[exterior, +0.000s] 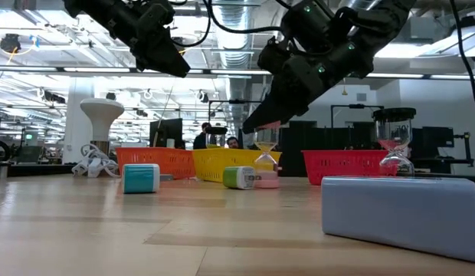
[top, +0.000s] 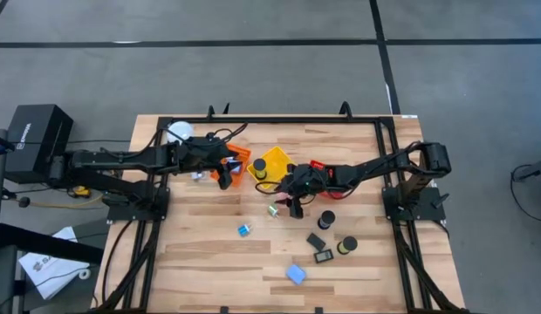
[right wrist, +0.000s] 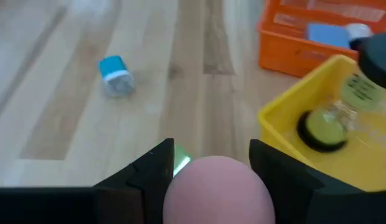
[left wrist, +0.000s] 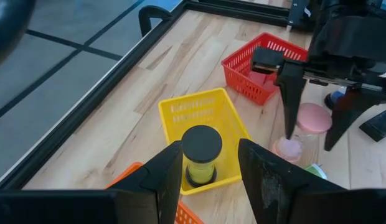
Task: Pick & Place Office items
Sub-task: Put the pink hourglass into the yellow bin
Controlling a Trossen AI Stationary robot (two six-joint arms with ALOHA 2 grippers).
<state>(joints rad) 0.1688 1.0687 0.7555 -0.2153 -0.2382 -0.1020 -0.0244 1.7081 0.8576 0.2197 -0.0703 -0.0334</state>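
Right end effector (left wrist: 312,127) is down at mid-tabletop (top: 209,262) beside the yellow basket (top: 275,163), fingers pinching the pink-capped hourglass (left wrist: 303,130), which stands upright just off the basket's corner. Left end effector (left wrist: 208,163) hangs above the orange basket (top: 240,157), fingers spread and empty. Yellow hourglass (left wrist: 201,155) sits in the yellow basket; light-blue block (top: 296,274) lies near the tabletop's front edge.

Baskets: orange (top: 240,162), yellow (top: 275,163), red (left wrist: 258,68), all mesh; table (top: 209,253) light wood w/ black frame. Pink-capped timer (left wrist: 303,127) btwn black fingers (left wrist: 291,93), black-capped timer (left wrist: 201,155) w/ yellow-green inside. Blue-white block (right wrist: 116,76), green-white block (exterior: 242,178), pale-blue block (top: 296,274), black cyls (top: 326,218) & flat black rects (top: 316,241).
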